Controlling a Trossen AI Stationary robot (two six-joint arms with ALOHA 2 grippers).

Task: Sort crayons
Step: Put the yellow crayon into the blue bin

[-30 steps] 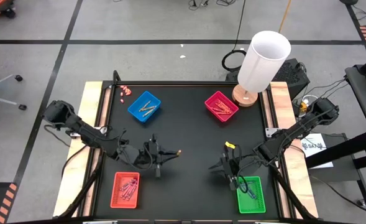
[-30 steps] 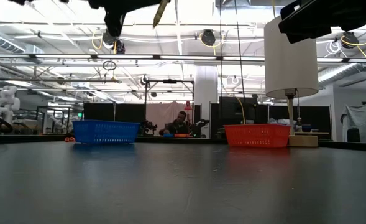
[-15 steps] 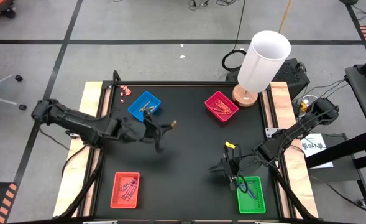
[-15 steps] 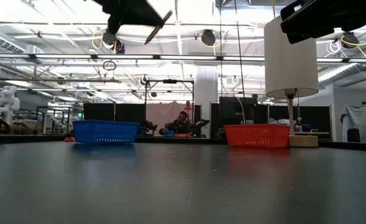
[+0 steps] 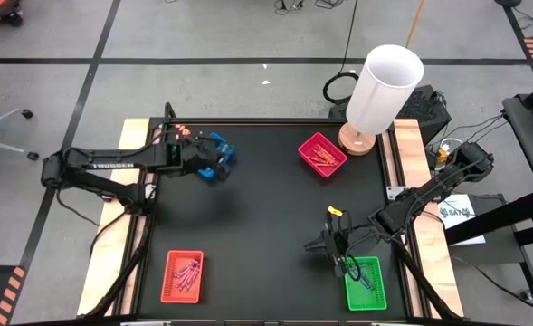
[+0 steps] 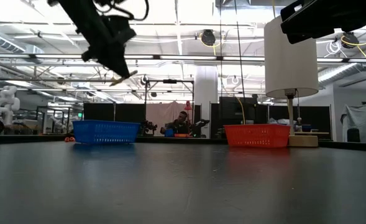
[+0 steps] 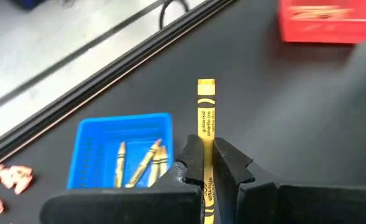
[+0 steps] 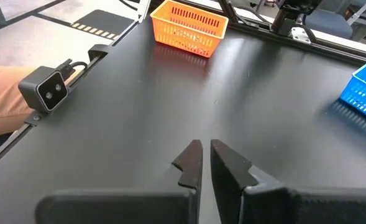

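Two dark, matte-black jointed arms here. The left arm carries white lettering along its long link; the right arm shows a small yellow tag near its wrist, with thin black cables looping alongside both.

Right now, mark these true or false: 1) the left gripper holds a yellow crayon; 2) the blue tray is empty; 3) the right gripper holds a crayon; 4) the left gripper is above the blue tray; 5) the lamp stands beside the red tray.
1) True: the left gripper is shut on a yellow crayon.
2) False: the blue tray holds several yellow crayons.
3) False: the right gripper is shut with nothing between its fingers.
4) True: in the high view it hangs over the blue tray.
5) False: the lamp stands beside the magenta tray; the red tray is at the near left.
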